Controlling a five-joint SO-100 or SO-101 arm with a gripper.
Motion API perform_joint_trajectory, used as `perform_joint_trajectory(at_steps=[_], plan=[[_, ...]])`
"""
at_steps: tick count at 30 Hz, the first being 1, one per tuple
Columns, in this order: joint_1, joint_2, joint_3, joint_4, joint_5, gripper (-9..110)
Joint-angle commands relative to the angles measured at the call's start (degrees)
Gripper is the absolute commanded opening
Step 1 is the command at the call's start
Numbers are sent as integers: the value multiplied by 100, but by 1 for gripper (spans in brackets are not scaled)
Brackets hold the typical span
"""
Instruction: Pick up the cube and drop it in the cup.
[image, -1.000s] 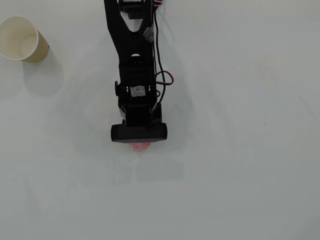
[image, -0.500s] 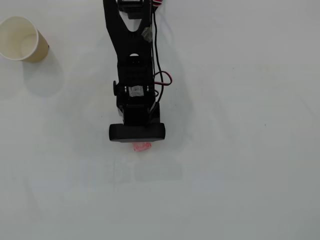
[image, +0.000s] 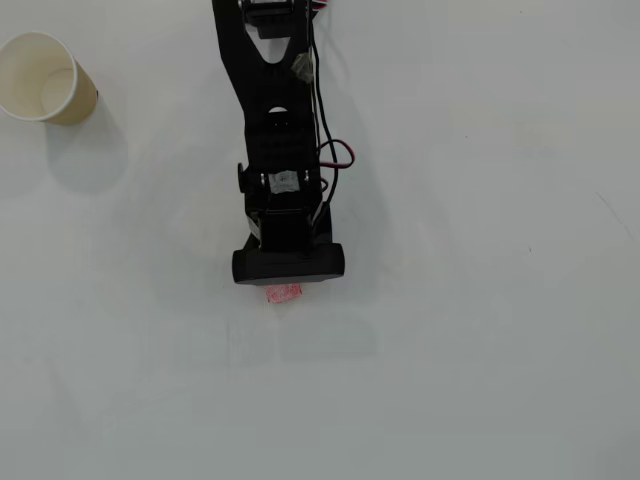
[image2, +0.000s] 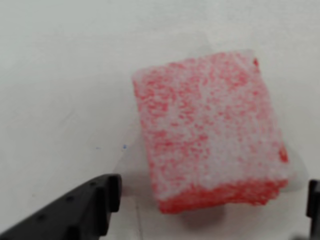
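- You have a white table (image: 480, 300) filling the overhead view, smooth and matte.
- You can see faint grey scuffs on it at the right.
- Your wrist view shows the same white surface (image2: 65, 75), with a tiny dark speck.

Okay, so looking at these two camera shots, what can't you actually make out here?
- Gripper: overhead view, the arm's black body covers the fingers; wrist view shows only two dark finger tips at the bottom corners, cut by the edge. Contact with the cube cannot be told.
- Cube: overhead view, mostly hidden under the arm.
- Cup: absent from the wrist view; its left rim is clipped in the overhead view.
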Motion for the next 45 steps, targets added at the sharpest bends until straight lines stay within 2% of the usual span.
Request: perform_joint_trajectory(at_steps=[1,19,26,32,45], plan=[[26,185,-958,-211,-53,33],[-62,-334,-1485,-229,-53,32],[79,-343,-1485,-62,-53,14],[141,-316,-1485,70,-53,5],[167,-167,-1424,229,-53,4]])
